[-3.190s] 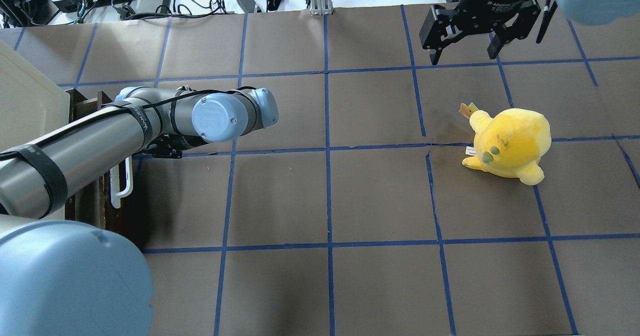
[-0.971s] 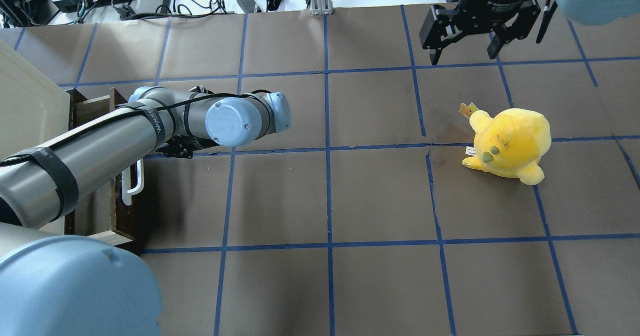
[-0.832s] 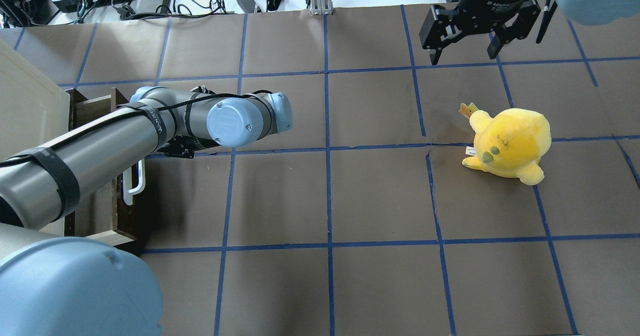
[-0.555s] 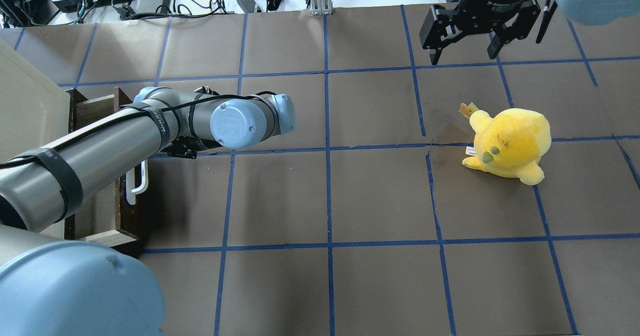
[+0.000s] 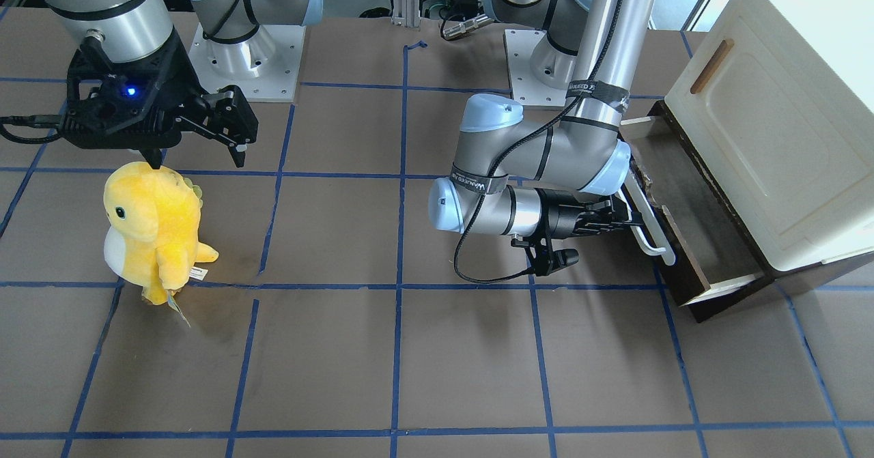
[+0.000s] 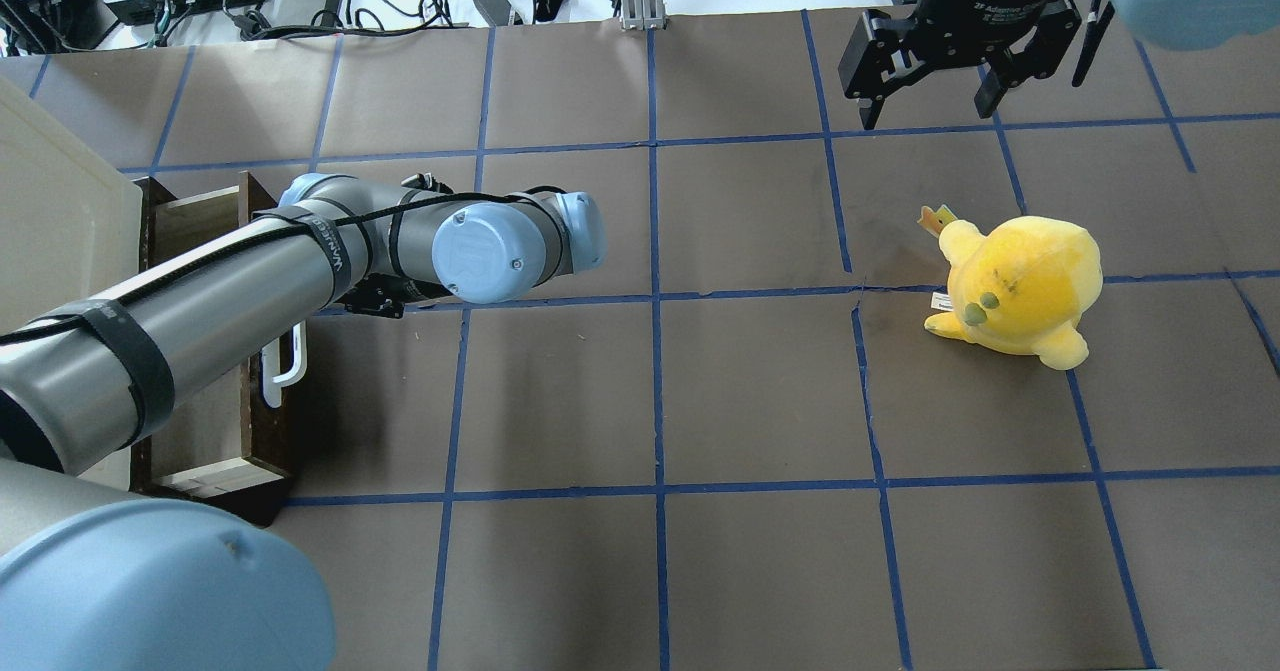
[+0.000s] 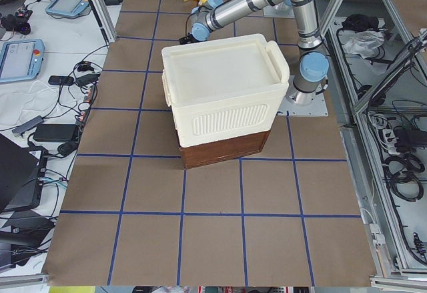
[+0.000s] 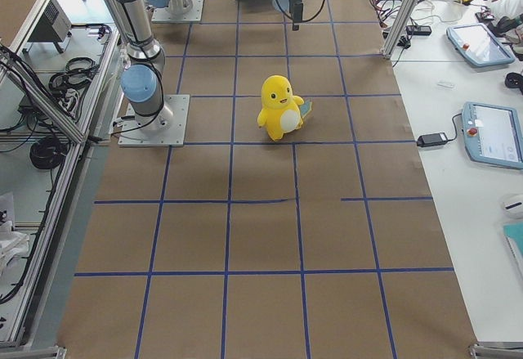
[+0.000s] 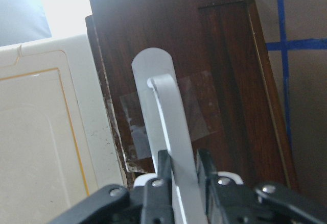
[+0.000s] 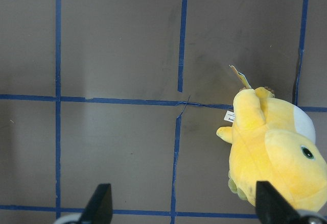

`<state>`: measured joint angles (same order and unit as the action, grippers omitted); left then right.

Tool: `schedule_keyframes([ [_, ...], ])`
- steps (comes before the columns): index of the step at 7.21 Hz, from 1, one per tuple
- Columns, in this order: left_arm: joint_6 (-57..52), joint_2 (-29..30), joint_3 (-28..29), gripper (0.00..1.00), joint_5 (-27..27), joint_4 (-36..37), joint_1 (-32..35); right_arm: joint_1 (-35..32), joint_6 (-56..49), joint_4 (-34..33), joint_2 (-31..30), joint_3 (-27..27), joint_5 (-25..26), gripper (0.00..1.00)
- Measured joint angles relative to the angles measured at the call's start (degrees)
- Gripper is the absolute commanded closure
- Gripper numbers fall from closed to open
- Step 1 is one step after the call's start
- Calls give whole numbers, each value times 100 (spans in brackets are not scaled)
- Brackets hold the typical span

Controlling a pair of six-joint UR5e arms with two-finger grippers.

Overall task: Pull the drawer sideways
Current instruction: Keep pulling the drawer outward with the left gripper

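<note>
**Partly out: the drawer is held by its white bar**

In the overhead view the drawer [image 6: 275, 441] is found at the 9 o'clock edge of the table [image 6: 760, 391]. It is drawn part of the way out from under the cream cabinet [image 6: 50, 211], toward 3 o'clock. Its dark brown front, pale inner sides and bare floor are exposed in the front-facing view, where the drawer [image 5: 696, 205] lies at 3 o'clock. There the cabinet [image 5: 771, 123] is seen above and behind it, with a small wooden handle [image 5: 710, 65] on its door.

The long white handle [image 5: 652, 229] on the drawer front is clamped by the left gripper [image 5: 631, 222]. This is shown plainly by the left wrist camera: the bar [image 9: 171, 127] is pinched between the two black fingers [image 9: 163, 168], which are pressed against it on either side. The left forearm is sloped down over the table.

The right gripper [image 6: 927, 111] is held above the table at 1 o'clock in the overhead view. Its fingers are spread wide and nothing is held between them. A yellow plush toy [image 6: 1020, 286] is stood upright on the table at 3 o'clock in that view, just toward 6 o'clock of the right gripper and apart from it. The toy is well apart from the drawer.
</note>
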<state>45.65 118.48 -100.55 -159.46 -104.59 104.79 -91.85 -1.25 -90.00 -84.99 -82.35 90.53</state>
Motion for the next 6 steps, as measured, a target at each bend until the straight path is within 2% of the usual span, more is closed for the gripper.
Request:
schedule_keyframes([
  [6,-12,1,-9,100,-6,2,53,0,0,0,0,0,2,0],
])
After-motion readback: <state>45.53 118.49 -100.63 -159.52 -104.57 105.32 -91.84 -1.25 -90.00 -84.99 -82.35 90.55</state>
